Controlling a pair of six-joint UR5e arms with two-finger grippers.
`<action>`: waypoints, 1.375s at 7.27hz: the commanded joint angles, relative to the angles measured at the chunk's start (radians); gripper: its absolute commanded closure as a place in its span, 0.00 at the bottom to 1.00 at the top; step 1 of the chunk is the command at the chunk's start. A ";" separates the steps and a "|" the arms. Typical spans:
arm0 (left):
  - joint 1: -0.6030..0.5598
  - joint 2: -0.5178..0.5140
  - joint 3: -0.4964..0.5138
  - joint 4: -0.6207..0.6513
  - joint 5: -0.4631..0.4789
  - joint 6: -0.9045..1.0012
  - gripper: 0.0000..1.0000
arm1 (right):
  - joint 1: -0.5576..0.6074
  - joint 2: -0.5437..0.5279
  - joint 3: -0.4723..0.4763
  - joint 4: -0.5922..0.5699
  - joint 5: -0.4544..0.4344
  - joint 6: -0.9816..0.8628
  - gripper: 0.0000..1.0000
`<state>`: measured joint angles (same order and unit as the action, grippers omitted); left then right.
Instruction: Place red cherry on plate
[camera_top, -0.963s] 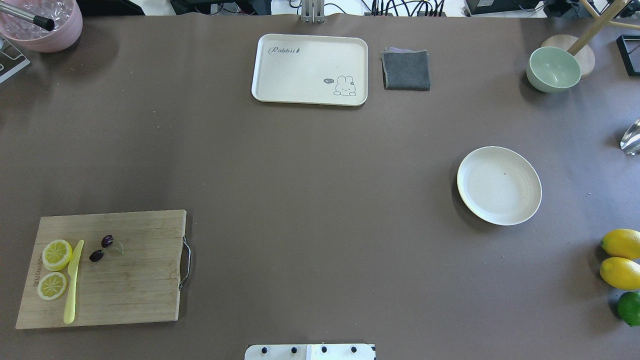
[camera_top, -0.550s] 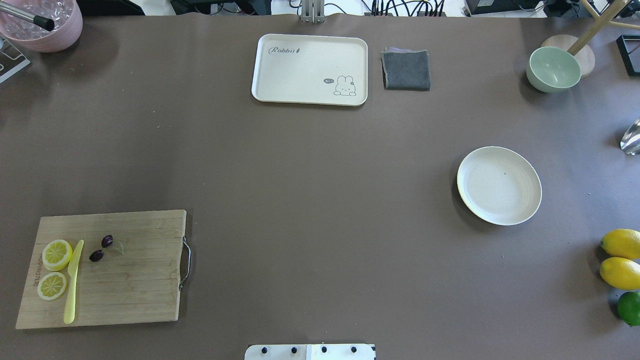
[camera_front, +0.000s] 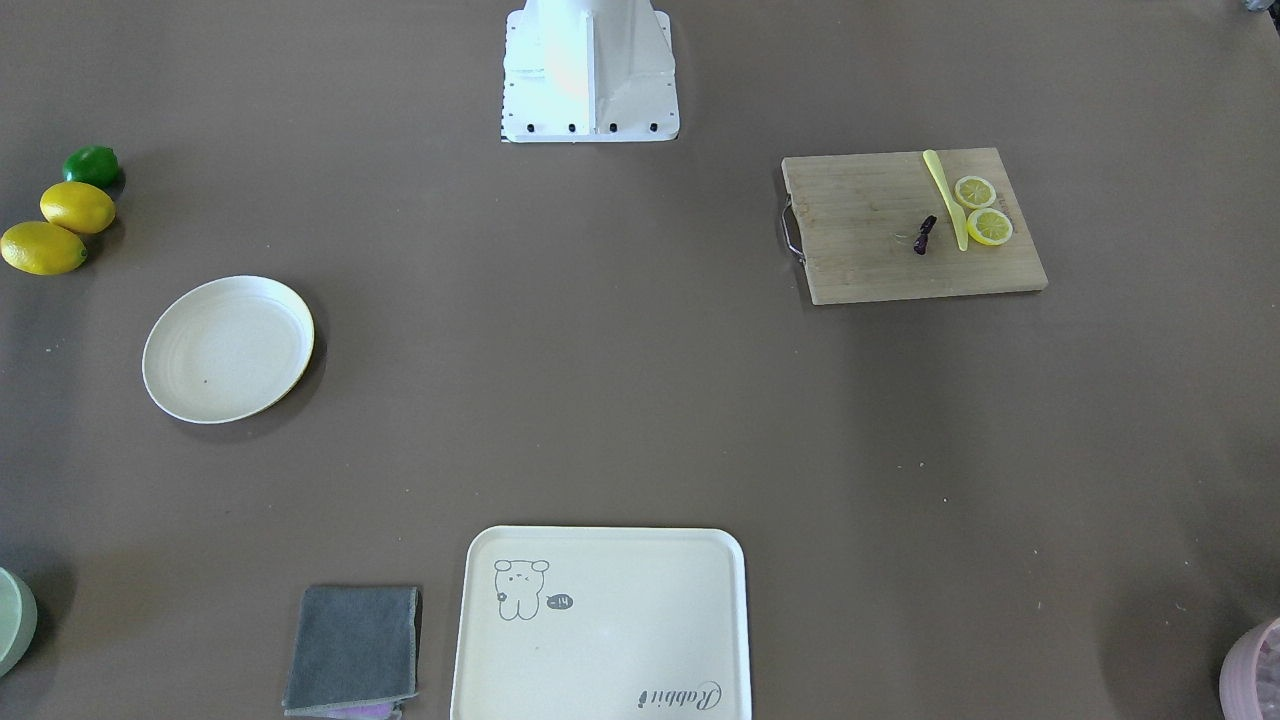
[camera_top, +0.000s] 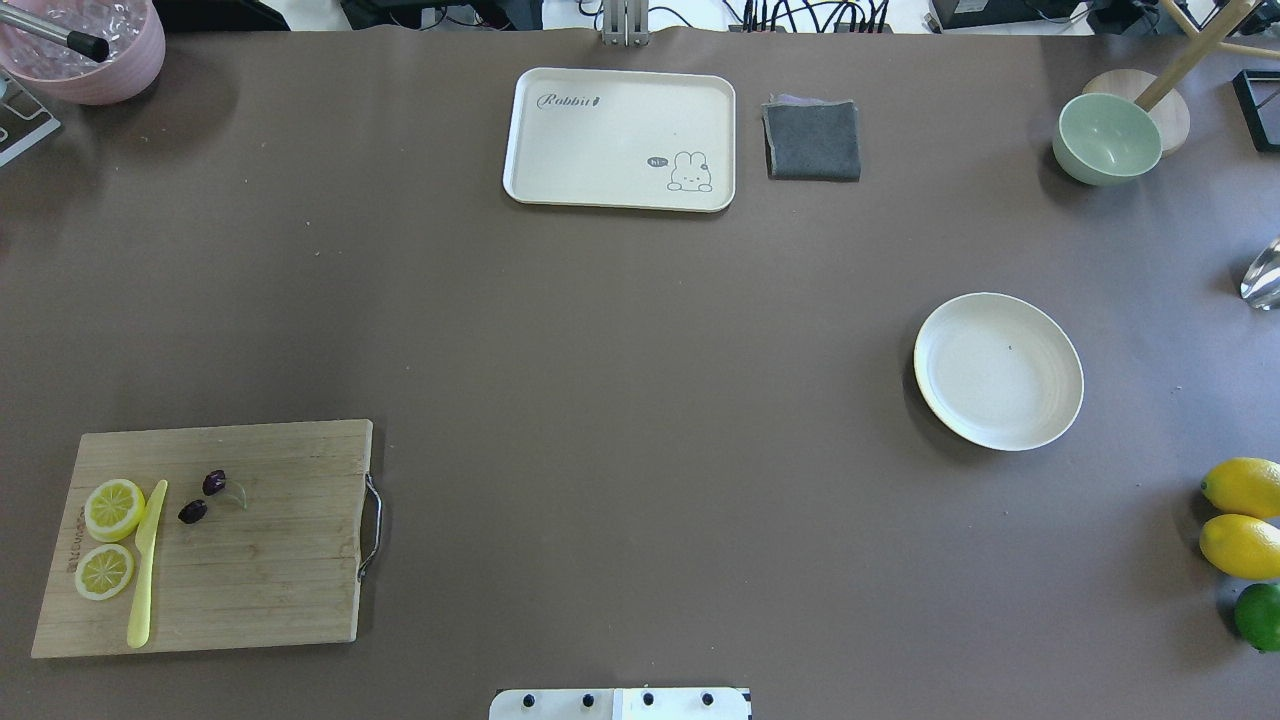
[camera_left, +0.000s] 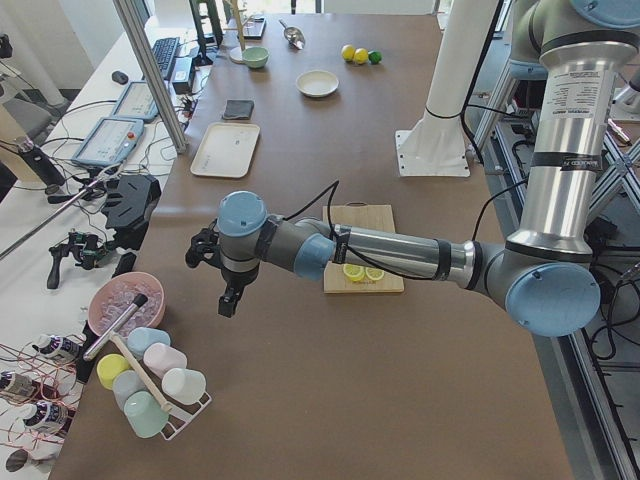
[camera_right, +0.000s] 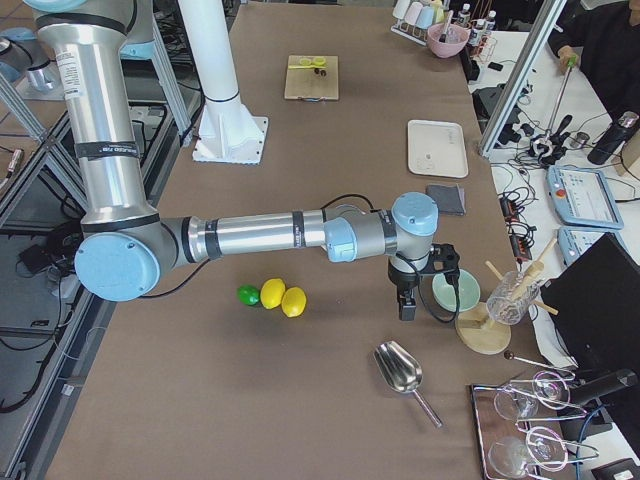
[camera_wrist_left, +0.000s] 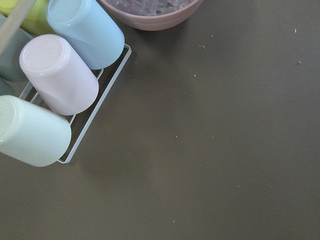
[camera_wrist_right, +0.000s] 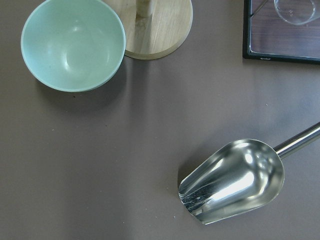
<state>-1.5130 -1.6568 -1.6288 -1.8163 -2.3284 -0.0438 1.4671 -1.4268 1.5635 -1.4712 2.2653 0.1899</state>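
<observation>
Cherry (camera_top: 214, 483) on board (camera_top: 270, 570), well apart from left tool (camera_left: 228, 306).

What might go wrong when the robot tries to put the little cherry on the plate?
1. The red cherry is tiny and lies low on the cutting board, so the robot may miss it or pinch only its thin stem.
2. The yellow knife lies close beside the cherry, so a sloppy grab might bump it.
3. The plate sits far across the table, so the cherry might slip out on the long carry.
</observation>
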 joint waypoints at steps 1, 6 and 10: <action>0.020 -0.003 -0.014 -0.107 -0.003 -0.203 0.02 | -0.103 0.016 0.000 0.149 0.003 0.133 0.00; 0.042 0.012 0.133 -0.412 0.000 -0.284 0.02 | -0.364 0.002 0.015 0.434 0.003 0.402 0.00; 0.042 0.012 0.152 -0.434 0.000 -0.307 0.02 | -0.481 -0.102 0.013 0.573 -0.009 0.399 0.00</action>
<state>-1.4711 -1.6445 -1.4793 -2.2483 -2.3286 -0.3497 1.0185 -1.4857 1.5780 -0.9618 2.2618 0.5884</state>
